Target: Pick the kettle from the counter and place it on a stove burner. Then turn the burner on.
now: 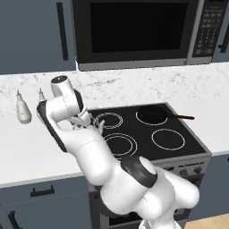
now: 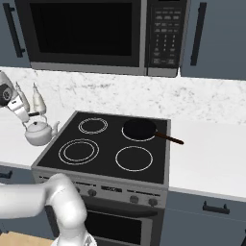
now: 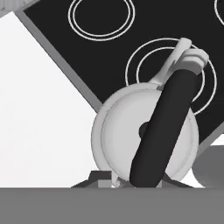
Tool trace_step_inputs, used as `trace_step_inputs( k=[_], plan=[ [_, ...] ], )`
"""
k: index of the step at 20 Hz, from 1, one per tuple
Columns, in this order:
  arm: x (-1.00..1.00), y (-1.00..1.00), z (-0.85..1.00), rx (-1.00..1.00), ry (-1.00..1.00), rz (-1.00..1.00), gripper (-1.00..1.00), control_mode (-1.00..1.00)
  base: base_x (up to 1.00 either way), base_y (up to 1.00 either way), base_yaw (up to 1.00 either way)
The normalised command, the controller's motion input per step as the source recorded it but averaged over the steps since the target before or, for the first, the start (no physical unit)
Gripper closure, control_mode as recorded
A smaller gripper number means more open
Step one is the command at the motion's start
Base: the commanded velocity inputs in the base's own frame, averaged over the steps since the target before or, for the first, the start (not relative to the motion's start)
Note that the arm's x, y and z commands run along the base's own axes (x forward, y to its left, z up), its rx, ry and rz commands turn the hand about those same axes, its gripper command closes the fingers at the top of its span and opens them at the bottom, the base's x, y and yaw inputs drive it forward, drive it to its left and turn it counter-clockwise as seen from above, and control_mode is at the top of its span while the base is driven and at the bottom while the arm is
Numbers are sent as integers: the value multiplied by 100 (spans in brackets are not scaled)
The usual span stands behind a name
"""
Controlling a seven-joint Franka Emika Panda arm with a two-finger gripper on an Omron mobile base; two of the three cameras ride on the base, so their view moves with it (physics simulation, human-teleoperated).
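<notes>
White veined counter (image 2: 211,153) w/ black glass cooktop (image 2: 144,166) under a microwave (image 2: 86,33). Kettle (image 2: 38,133), squat, silvery, black arched handle, is seen at cooktop's left edge, by two bottles (image 2: 37,100). Jaws' state can't be told; kettle hangs close below them.

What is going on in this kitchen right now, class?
A white robot arm has reached over to the kettle, which hangs in the air by the stove's left edge. The gripper is at the kettle's black handle; the hand view looks straight down on the lid and handle, but whether the fingers have closed on it cannot be told. The large front-left stove burner has nothing on it. A dark pan sits on the back right ring.
</notes>
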Motion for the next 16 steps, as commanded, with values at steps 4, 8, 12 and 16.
trace_step_inputs(
  k=[4,8,12,16],
  plan=[
    [-7,-83,-13,-2,0,-3,100,-100,0,0,0],
    [-2,-85,-10,-1,0,-3,100,-100,0,0,0],
    [0,-80,-11,0,0,-3,100,-100,0,0,0],
    [0,-70,-8,0,0,-3,100,-100,0,0,0]
  ],
)
